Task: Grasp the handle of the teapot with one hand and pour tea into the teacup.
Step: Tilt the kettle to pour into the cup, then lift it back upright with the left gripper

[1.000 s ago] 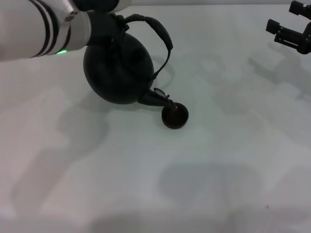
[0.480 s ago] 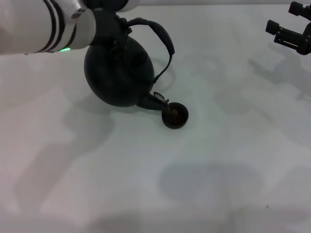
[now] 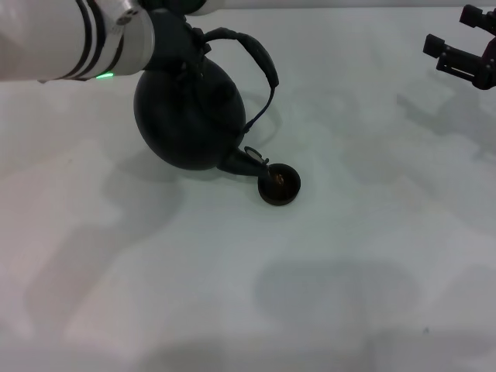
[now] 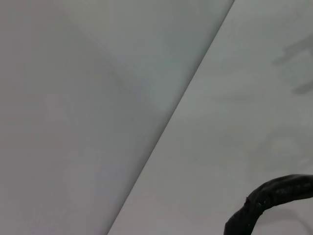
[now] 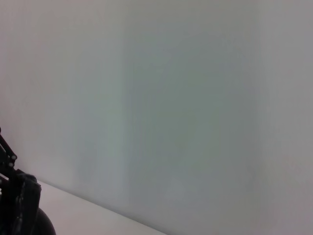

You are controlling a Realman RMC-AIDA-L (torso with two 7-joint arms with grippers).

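In the head view the round black teapot (image 3: 190, 116) hangs tilted above the table, its short spout (image 3: 249, 161) dipping to the rim of the small dark teacup (image 3: 280, 186). The arched handle (image 3: 252, 48) swings up to the right of the pot, and a piece of the handle (image 4: 274, 196) also shows in the left wrist view. My left gripper (image 3: 177, 35) sits at the pot's top, shut on the handle, with its fingers mostly hidden behind the wrist. My right gripper (image 3: 457, 35) stays parked at the far right edge, open and holding nothing.
The white table (image 3: 349, 271) spreads around the cup, with soft shadows on it. A wall meets the table's far edge in the left wrist view. A dark shape (image 5: 19, 205) sits low in the right wrist view.
The left arm has shifted slightly right and the teapot with it. The spout now rests a little closer over the cup. The right arm has not moved.
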